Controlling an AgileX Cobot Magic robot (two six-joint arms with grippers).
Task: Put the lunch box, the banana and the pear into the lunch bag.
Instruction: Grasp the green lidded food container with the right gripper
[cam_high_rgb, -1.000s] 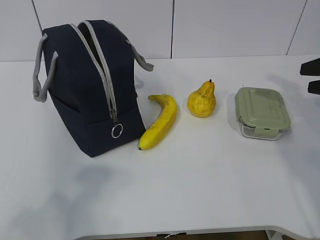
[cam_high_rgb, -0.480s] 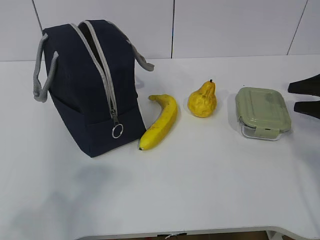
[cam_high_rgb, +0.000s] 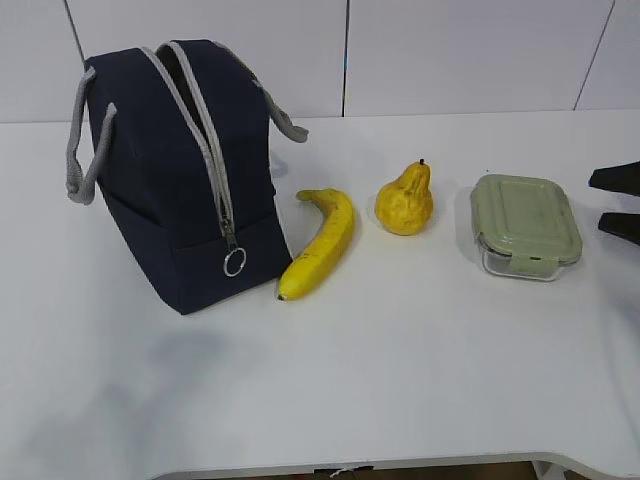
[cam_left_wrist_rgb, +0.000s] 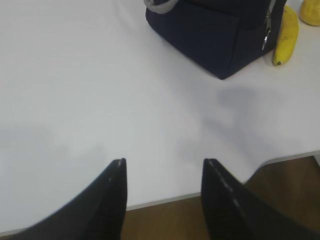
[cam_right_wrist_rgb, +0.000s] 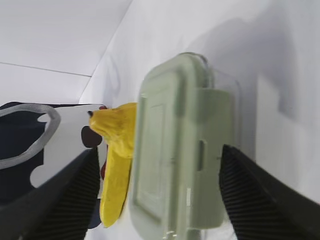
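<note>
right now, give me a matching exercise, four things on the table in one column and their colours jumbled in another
Things:
1. lunch bag
2. banana
3. lunch box lid
4. zipper ring pull

Colours:
a. pale sage green
b. silver
c. navy blue
d. bright yellow

Pairs: 1-c, 2-d, 3-a, 4-b

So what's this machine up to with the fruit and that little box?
It is packing lunch. The right gripper is open and sits beside the lunch box, lined up with it but not touching. The banana and pear lie on the table next to the lunch bag, which stands unzipped. Nothing is packed yet. The left gripper hangs half open over the table's near edge, holding nothing.
</note>
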